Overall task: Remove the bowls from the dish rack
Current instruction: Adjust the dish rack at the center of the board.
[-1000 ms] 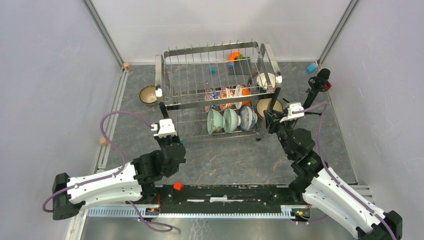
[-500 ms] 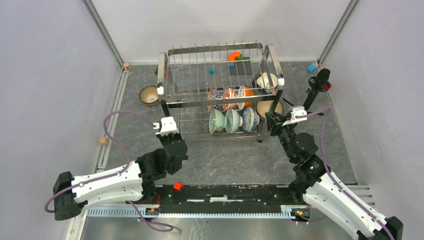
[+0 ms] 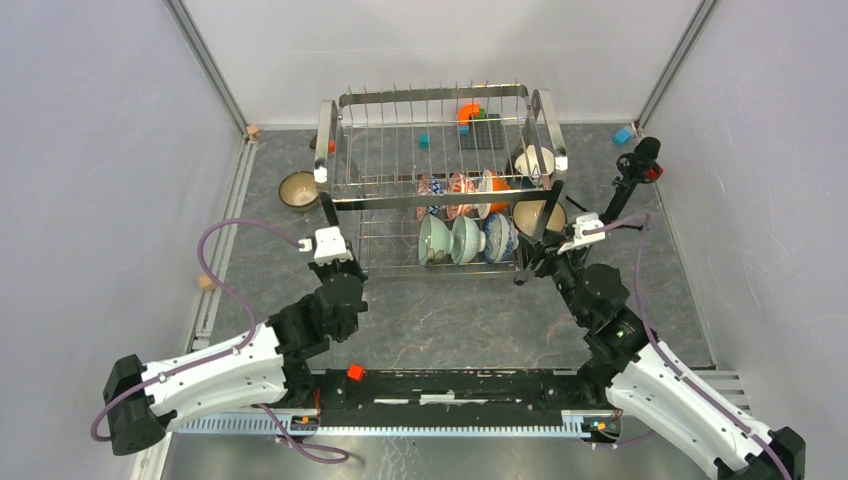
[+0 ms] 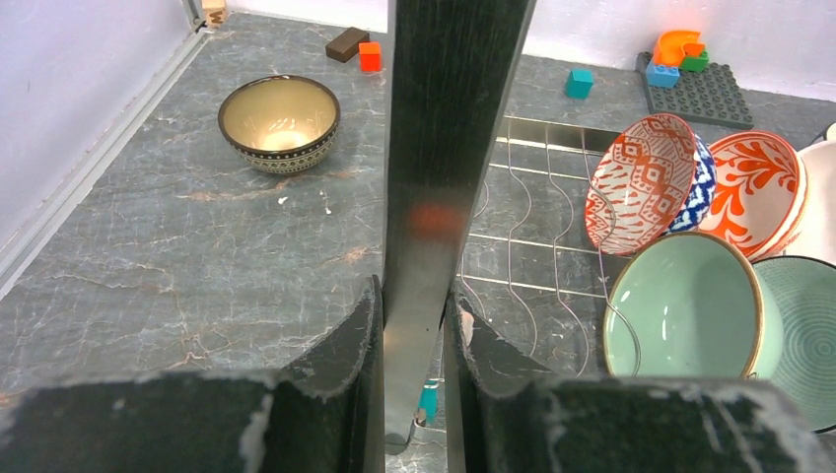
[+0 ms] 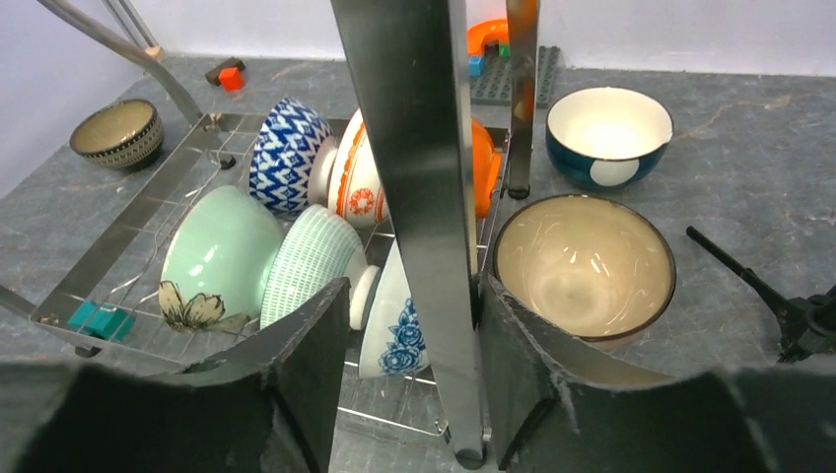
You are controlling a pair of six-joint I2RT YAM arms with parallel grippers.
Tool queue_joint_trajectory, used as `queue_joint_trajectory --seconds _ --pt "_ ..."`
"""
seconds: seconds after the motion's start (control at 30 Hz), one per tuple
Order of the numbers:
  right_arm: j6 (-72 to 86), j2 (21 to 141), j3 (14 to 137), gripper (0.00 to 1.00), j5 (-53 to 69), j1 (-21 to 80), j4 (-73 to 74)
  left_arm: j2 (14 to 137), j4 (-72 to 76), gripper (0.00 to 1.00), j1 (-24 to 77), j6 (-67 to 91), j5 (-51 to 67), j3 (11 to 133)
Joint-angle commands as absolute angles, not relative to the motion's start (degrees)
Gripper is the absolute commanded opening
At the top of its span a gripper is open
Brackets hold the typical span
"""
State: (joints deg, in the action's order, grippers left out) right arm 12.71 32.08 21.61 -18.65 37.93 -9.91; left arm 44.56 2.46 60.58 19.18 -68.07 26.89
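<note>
Grey table carried the dish rack, bowls racked at its right end. Left gripper clenched the front-left post, apparently steadying; right gripper, slack around the front-right post, likely needed next to withdraw and pinch a bowl rim.

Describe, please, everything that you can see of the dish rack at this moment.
The dish rack is a large two-tier frame of shiny chrome wire, with flat rails, a loop handle at each end and thin legs. It is upright, toward the back of the grey table. Six bowls stand on edge in its lower tier. The left gripper is clamped on its front left post. The right gripper straddles the front right post with a gap on one side.
</note>
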Motion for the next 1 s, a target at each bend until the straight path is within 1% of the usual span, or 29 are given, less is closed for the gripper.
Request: queue_joint_trajectory --seconds 0.0,0.1,0.13,0.2,0.23,0.27,0.3,0.37,0.43,0.57,0.6,0.63,0.67,0.83,0.97 --pt "19.34 34.09 19.21 0.59 -0.11 42.22 2.46 46.35 1.65 0.02 61.16 26.20 -50.21 23.72" --pt "19.18 33.04 20.04 0.69 -0.16 42.27 3.85 44.89 0.33 0.02 61.10 27.41 -49.22 23.60" --pt "19.13 32.66 20.33 0.73 -0.25 42.25 4.43 44.33 0.27 0.04 61.11 27.66 -48.85 23.58" --pt "18.87 31.82 21.12 0.81 -0.85 42.26 6.21 43.34 -2.39 0.11 61.12 28.84 -48.37 23.55" --pt "18.74 31.29 21.60 0.87 -1.36 42.26 7.11 42.77 -3.17 0.16 61.15 29.27 -48.20 23.64" --pt "18.65 30.72 22.06 0.93 -1.75 42.26 7.85 42.25 -3.94 0.21 61.09 29.79 -48.00 23.72" --pt "18.35 30.04 22.51 0.97 -2.09 42.26 8.86 41.52 -4.97 0.27 61.15 30.22 -47.74 23.94" --pt "17.84 28.68 23.47 0.98 -2.85 42.25 10.89 40.08 -6.83 0.40 61.14 30.86 -47.11 24.40" --pt "17.43 27.23 24.59 0.98 -3.61 42.27 13.08 38.28 -8.84 0.56 61.12 31.41 -46.34 24.85" --pt "17.53 24.58 25.68 0.98 -4.97 42.26 16.22 35.43 -15.16 0.80 61.10 33.38 -46.23 26.66" --pt "17.39 23.95 25.84 0.98 -5.01 42.23 16.83 34.93 -17.27 0.89 61.09 33.91 -46.15 27.39" --pt "17.09 23.53 25.85 0.98 -5.12 42.22 17.40 34.17 -19.24 0.93 61.12 34.44 -46.02 27.94" --pt "16.99 22.92 25.80 0.98 -5.38 42.19 17.87 33.54 -20.61 0.99 61.10 35.09 -45.66 28.33" --pt "16.44 19.27 23.46 0.98 -5.45 42.20 17.67 29.25 -28.08 1.00 61.11 39.84 -44.15 29.63" --pt "14.37 14.44 21.18 0.98 -3.69 42.25 16.00 25.61 -35.93 1.00 61.12 48.54 -45.02 31.28"
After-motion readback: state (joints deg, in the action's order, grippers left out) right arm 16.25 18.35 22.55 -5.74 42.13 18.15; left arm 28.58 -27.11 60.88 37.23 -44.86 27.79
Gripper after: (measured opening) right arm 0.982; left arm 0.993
